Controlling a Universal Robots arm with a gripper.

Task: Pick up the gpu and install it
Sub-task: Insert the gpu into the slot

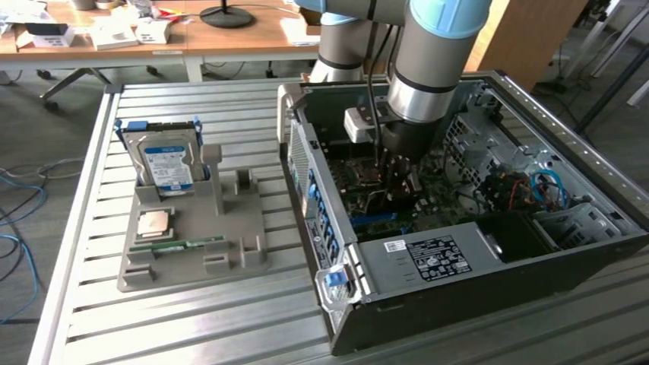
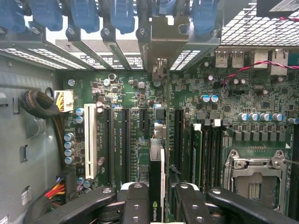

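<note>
We are looking down into the open computer case, which is lying on its side on the slatted metal worktop, toward the edge at the exterior view's right. The robot arm is reaching straight down into it, and the gripper is hanging low over the motherboard.

From the wrist view we are seeing the gripper with its two black fingers pressing on either side of the gpu — the jaws are clamped on the card. The card is standing on edge between them, a thin dark slab with a small green logo near the fingers, and it is pointing toward the motherboard in line with the expansion slots. Its silver bracket is sitting up among the rear slot covers of the case, just beside the blue latches. Whether the card's edge is fully down in a slot we cannot tell.

Back on the worktop, toward the edge at the exterior view's left, the grey parts holder is carrying a hard drive standing upright at its far end, a processor lying flat, and a memory stick lying along the near part — all well apart from the case.
</note>
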